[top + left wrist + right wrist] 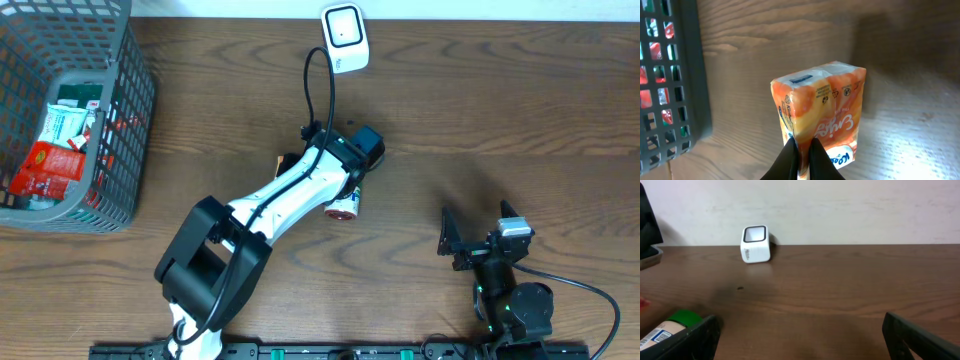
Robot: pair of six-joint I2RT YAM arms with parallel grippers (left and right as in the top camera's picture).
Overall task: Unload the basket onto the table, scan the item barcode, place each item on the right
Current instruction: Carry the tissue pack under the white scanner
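Observation:
An orange and white tissue pack (820, 115) stands on the wooden table, and my left gripper (802, 143) is shut on its lower wrapper edge. From overhead, only a sliver of the pack (284, 161) shows beside the left arm, whose gripper (299, 157) is mostly hidden under the wrist. No barcode shows on the faces in view. The white scanner (345, 38) stands at the table's far edge, also seen in the right wrist view (756, 244). My right gripper (451, 245) rests near the front right, open and holding nothing (800, 340).
A grey wire basket (125, 120) with several packets sits at the far left, its dark wall (692, 75) close to the pack. A white bottle (346, 206) with a green cap (684, 318) lies beside the left arm.

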